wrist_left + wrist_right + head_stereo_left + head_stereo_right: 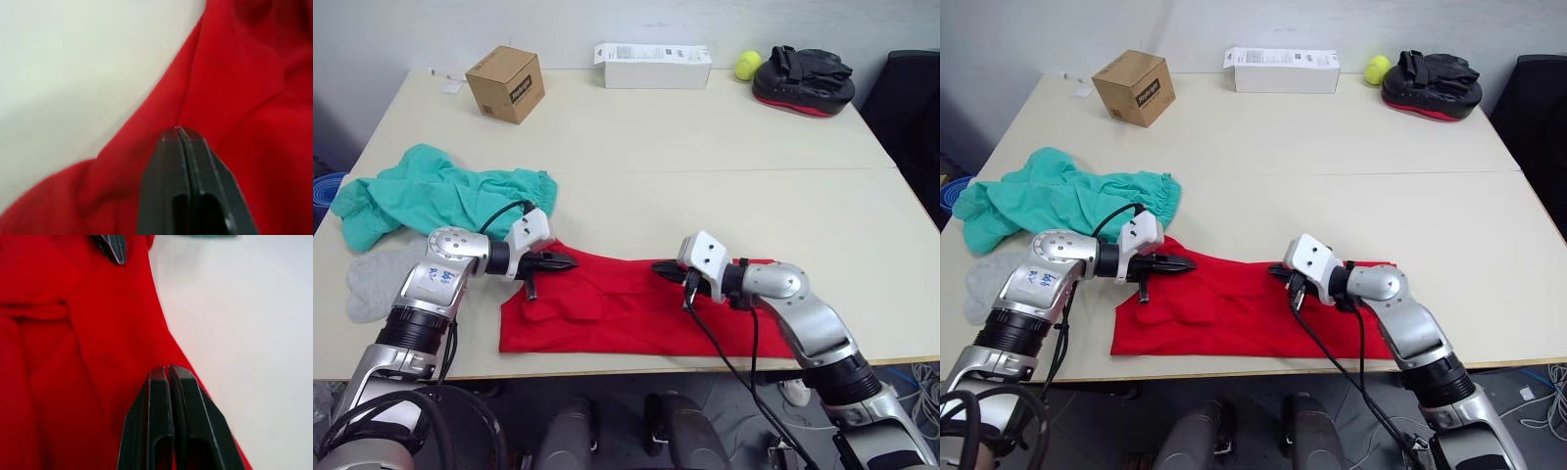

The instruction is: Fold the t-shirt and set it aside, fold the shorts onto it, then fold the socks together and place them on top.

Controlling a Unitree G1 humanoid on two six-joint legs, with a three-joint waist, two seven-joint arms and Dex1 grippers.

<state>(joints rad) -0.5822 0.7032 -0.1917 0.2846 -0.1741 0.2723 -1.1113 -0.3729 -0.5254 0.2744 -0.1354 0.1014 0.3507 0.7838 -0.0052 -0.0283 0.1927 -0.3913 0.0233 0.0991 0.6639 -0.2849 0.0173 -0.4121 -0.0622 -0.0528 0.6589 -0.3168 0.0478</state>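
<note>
While the red t-shirt lies in a long, rumpled band along the near edge of the table, everything else can be placed from it. Off its left end, the grey socks sit by the table's left edge, and just beyond them, behind the shirt's left corner, the teal-green shorts are heaped loose and unfolded. The left gripper is at the shirt's far left corner, its two black fingers pressed together on the cloth's far edge; the wrist view shows the tips meeting right on a crease, so it looks to be pinching the hem. Further right along that same far edge, the right gripper is likewise clamped tight, tips on the red fabric where it meets bare table. Far behind the shirt stand a cardboard box, a white carton, a yellow-green ball and a black pad, all well apart from the work. My reading is that the first step, folding the shirt, is under way, with shorts and socks untouched. Next, the right gripper probably needs to slide right along the far edge to smooth it, keeping the cloth level so the fold lands square.
</note>
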